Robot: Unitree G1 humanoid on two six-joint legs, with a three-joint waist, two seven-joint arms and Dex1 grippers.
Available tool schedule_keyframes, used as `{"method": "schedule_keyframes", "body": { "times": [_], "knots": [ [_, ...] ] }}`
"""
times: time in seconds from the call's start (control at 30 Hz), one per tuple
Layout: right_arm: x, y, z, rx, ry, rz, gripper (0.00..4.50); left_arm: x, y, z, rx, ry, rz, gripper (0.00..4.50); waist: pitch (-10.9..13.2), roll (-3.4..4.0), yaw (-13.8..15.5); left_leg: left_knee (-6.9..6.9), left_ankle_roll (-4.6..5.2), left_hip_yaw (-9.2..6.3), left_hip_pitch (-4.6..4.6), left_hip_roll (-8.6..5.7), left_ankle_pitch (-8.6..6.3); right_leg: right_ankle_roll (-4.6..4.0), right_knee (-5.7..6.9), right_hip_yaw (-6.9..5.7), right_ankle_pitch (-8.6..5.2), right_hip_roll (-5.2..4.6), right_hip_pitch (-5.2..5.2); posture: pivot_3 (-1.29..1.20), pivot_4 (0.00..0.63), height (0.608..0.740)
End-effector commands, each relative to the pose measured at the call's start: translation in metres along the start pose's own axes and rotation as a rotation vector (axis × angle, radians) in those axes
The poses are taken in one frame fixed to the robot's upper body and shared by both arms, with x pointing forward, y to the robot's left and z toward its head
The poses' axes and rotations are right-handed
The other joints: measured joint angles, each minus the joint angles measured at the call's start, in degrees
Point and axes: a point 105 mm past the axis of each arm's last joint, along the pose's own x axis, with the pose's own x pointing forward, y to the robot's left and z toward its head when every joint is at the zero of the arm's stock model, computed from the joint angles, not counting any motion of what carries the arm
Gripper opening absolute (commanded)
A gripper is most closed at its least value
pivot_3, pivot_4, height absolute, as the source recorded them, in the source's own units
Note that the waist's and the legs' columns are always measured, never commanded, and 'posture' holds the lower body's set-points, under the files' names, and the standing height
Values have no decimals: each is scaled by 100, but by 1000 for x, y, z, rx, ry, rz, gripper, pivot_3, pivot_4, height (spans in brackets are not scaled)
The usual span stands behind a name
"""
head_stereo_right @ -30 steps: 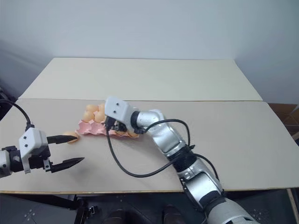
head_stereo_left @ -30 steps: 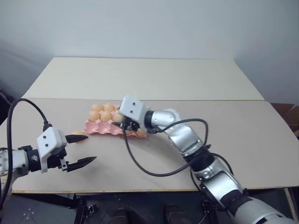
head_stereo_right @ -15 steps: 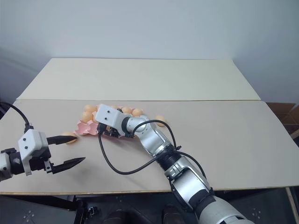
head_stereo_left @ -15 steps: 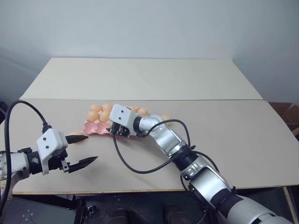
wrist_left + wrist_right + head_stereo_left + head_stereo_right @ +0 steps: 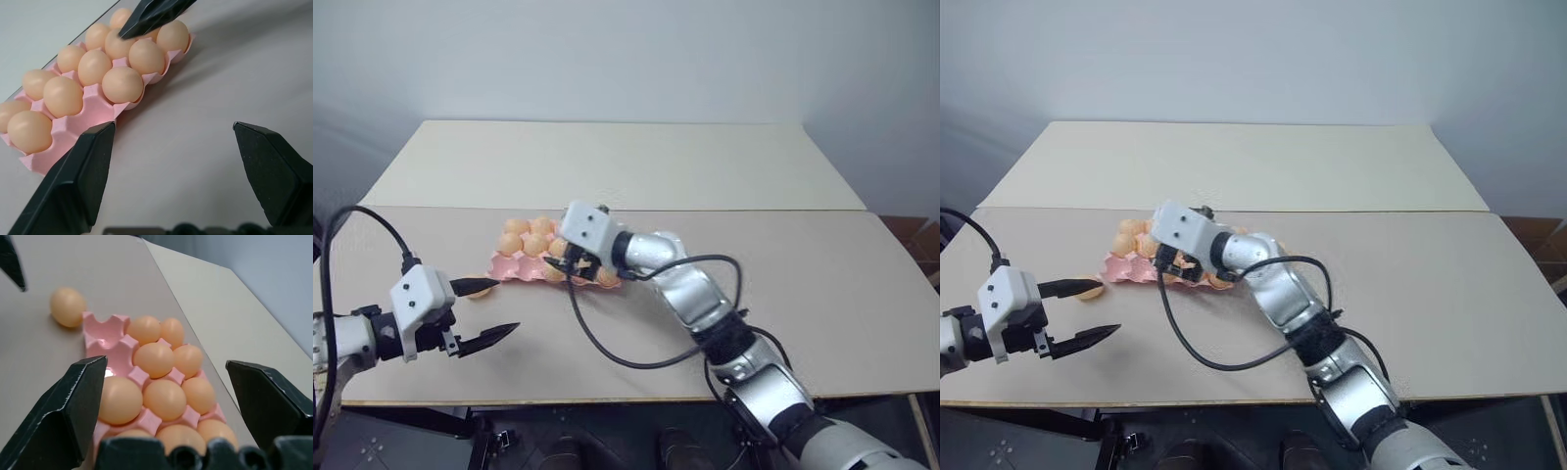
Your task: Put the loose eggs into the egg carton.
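The pink egg carton (image 5: 514, 264) lies on the table with several orange-tan eggs (image 5: 122, 84) in its cups. Two cups at its left end (image 5: 104, 328) are empty. One loose egg (image 5: 67, 306) rests on the table just off that end, also visible at the loose egg (image 5: 1089, 291), partly behind my left gripper's upper finger. My right gripper (image 5: 165, 364) hovers open over the carton's middle, nothing between its fingers (image 5: 63, 421). My left gripper (image 5: 507, 305) stands open to the left front of the carton, empty; one black right finger (image 5: 151, 12) shows over the far eggs.
The table (image 5: 822, 294) is two pale boards joined by a seam behind the carton. A black cable (image 5: 607, 348) loops from my right wrist down over the table in front of the carton. The table's front edge runs just below my left gripper.
My right gripper swung a little left over the carton, then drew back right to the middle. The left gripper stayed where it was, still open.
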Motion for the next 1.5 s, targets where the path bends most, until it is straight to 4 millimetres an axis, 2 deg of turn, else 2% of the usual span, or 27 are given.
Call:
{"method": "schedule_keyframes", "body": {
  "times": [0.03,0.17,0.27,0.4,0.5,0.7,0.87,1.0,1.2,1.5],
  "knots": [
    [-50,4,-2,49,18,66,4487,0,2,8,27,-32,-2,4182,0,0,59,0,0,0,-1,-2,0,0,-1,0,0,-2,0,0,150,740],
    [-106,11,-28,117,170,100,4487,4,4,8,8,-48,-5,4182,0,0,98,1,1,1,2,-2,0,0,-2,0,-1,1,2,0,150,740],
    [-140,12,-33,154,264,84,4487,7,6,16,-19,-106,-8,4182,0,0,68,1,1,2,10,-1,0,1,-1,3,-1,5,6,0,150,740],
    [-174,9,-35,186,393,6,4487,6,8,22,-13,-144,-35,4182,0,0,69,1,2,3,7,-1,-1,1,-4,5,-1,6,5,0,150,740],
    [-196,6,-36,212,466,-56,4487,6,12,19,-16,-126,-38,4182,0,-1,95,1,2,3,8,-2,0,2,-4,5,-1,5,8,0,150,740],
    [-216,7,-39,264,539,-131,4487,8,16,18,-14,-130,-46,4182,-1,-2,109,5,2,4,7,-2,0,2,-5,5,-2,4,10,0,150,740],
    [-222,8,-42,286,554,-173,4487,11,20,19,-1,-133,-50,4182,-1,-2,111,5,2,5,4,-4,0,3,-7,6,-2,4,10,0,150,740],
    [-217,3,-43,276,534,-201,4487,12,20,19,4,-136,-50,4182,-1,-3,106,6,2,5,5,-4,0,3,-6,6,-2,4,9,0,150,740],
    [-191,-18,-47,250,460,-289,4487,13,19,20,10,-140,-46,4182,-2,-3,85,8,2,4,7,-3,0,3,-3,7,-2,5,10,0,150,740],
    [-144,-43,-74,266,388,-387,4487,14,14,21,21,-145,-29,4182,-2,-3,84,8,2,5,0,-4,0,3,-3,6,-2,3,5,0,150,740]
  ]
}}
